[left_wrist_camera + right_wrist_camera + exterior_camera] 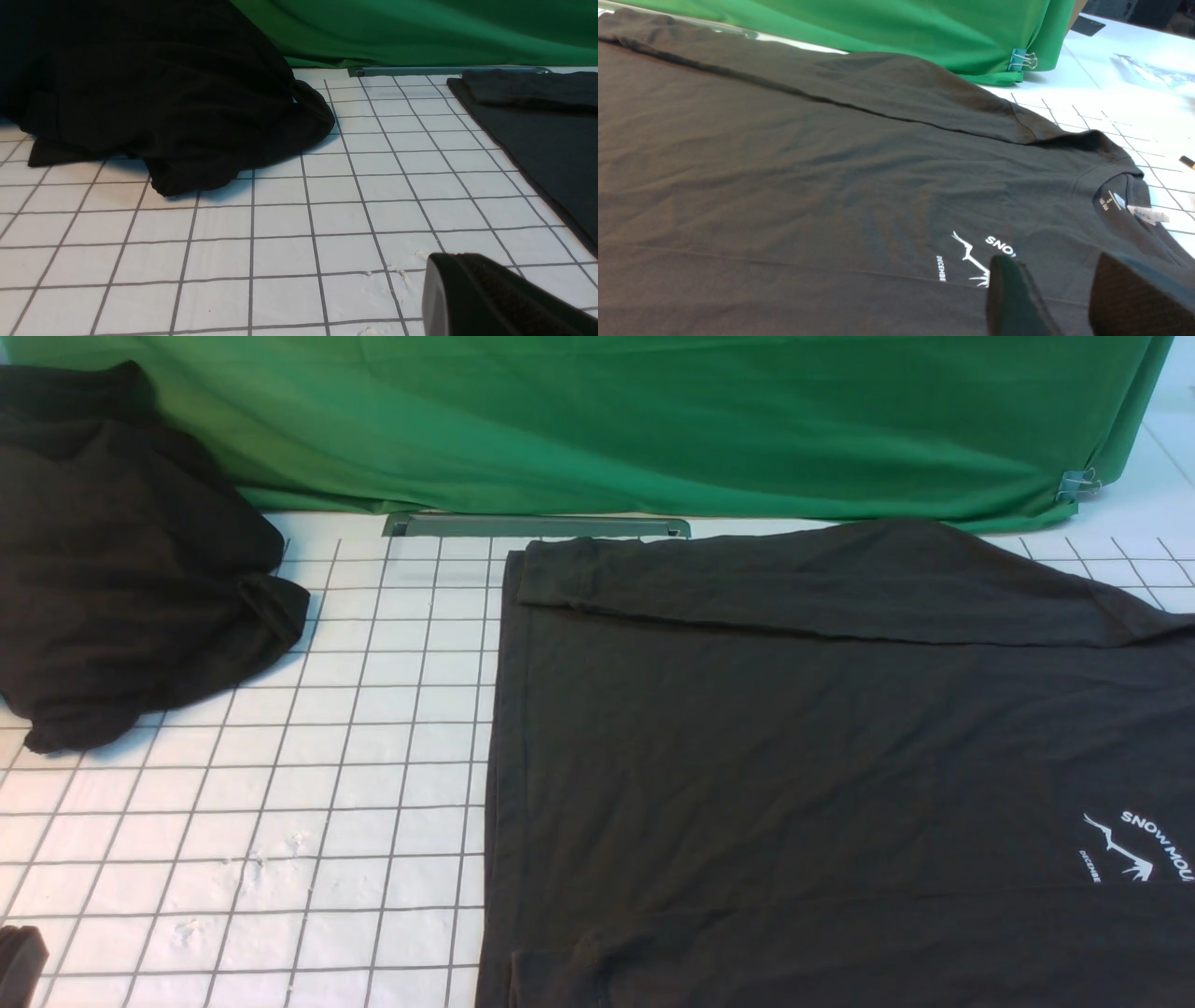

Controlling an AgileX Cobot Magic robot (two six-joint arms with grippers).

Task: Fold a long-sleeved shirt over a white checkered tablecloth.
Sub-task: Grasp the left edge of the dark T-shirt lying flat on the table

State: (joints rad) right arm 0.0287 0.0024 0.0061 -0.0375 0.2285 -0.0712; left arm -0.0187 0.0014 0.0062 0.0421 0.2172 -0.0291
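Note:
The long-sleeved shirt [794,756] lies flat on the right half of the white checkered tablecloth [373,784], dark charcoal, with one sleeve folded across its far edge. Its white mountain logo [1134,845] sits near the right border. In the right wrist view my right gripper [1057,261] hovers well above the shirt [808,186] beside the logo [971,254], jaws open with only flat cloth under the gap. My left gripper [448,266] is shut and holds nothing, well above bare tablecloth [280,252]; only its dark tip [19,957] shows in the front view.
A blacker, shapeless heap of cloth [121,569] lies at the far left. A green fabric backdrop [653,420] closes off the back, held by a clip [1074,485], with a grey metal strip [537,526] at its foot. The shirt's collar and label [1129,205] lie near the right gripper.

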